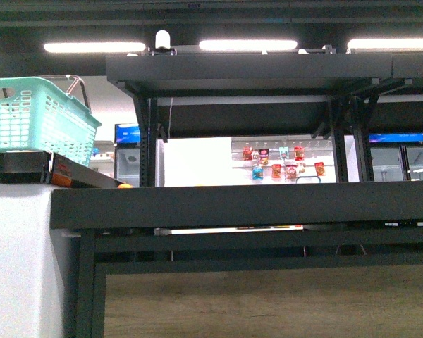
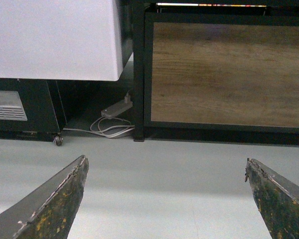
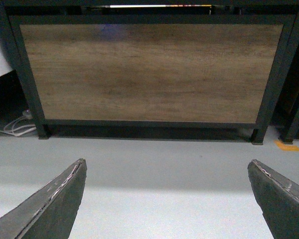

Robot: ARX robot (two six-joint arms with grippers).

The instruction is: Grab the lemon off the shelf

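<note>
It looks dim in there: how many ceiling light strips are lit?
3, all in the front view, showing above the shelf: left strip, middle strip, right strip cut by the edge. A glow at the far left edge may be a fourth.

The front view holds one black shelf (image 1: 149, 141) with two trays (image 1: 247, 67) in sight, one teal basket (image 1: 35, 116), three long ceiling lights (image 1: 247, 44), about nine small packets (image 1: 276, 170) hanging far behind, and two small orange bits (image 1: 125, 186) too little shown to name. The wrist views give two claws, the left claw (image 2: 165, 162) and the right claw (image 3: 167, 163), each with two fingers (image 2: 55, 199). They also show one wood panel (image 3: 149, 69), one power strip (image 2: 117, 108), one caster (image 2: 58, 141) and one yellow floor mark (image 3: 287, 146).
</note>
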